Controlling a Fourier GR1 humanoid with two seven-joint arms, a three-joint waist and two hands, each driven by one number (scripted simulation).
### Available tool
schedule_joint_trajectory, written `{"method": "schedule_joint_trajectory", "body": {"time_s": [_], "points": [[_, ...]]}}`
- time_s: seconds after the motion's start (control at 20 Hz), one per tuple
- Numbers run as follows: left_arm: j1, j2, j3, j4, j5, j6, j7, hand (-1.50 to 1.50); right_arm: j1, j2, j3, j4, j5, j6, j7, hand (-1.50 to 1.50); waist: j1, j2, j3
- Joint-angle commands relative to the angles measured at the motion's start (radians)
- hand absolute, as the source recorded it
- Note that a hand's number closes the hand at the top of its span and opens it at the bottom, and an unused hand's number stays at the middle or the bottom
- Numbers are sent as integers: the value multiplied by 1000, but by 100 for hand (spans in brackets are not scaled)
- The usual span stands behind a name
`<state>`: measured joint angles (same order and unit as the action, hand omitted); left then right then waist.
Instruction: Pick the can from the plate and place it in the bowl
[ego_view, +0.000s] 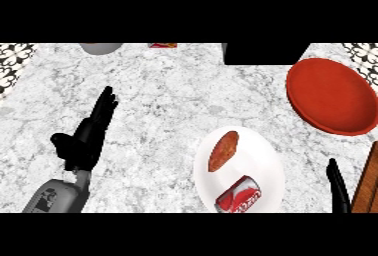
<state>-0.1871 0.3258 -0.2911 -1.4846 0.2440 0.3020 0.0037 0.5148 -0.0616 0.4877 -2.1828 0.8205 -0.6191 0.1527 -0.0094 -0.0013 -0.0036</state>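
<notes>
Lying tilted on the plate (255, 150), the can (240, 196) sits left of the nearer, empty, straight-fingered right hand (338, 185).

can (239, 196) red, white | plate (267, 165) white | bowl (332, 95) red | counter (170, 95) grey marbled

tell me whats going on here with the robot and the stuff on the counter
Nothing is being held yet. A red can lies on its side on the white plate, next to a brownish food item. The red bowl sits apart, further back on the right. The left hand hovers open over the counter, well left of the plate. The right hand shows only at the lower right edge, beside the plate.
</notes>
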Motion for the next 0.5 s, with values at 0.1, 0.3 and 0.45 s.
{"method": "schedule_joint_trajectory", "body": {"time_s": [0.1, 0.3, 0.45], "points": [[-13, -38, -5, -3, -20, 17, 28, 0, -36, 59, 57, -96, 169, 226, 333, -150, 12, 4, 1], [9, -43, -17, -45, -39, 18, 36, 0, -120, 60, 16, -88, 168, 361, 524, -150, 17, 3, 2], [-67, -53, 9, 3, -38, 10, 73, 0, -182, 61, -27, -120, 153, 500, 643, -150, 11, 4, 3]]}}
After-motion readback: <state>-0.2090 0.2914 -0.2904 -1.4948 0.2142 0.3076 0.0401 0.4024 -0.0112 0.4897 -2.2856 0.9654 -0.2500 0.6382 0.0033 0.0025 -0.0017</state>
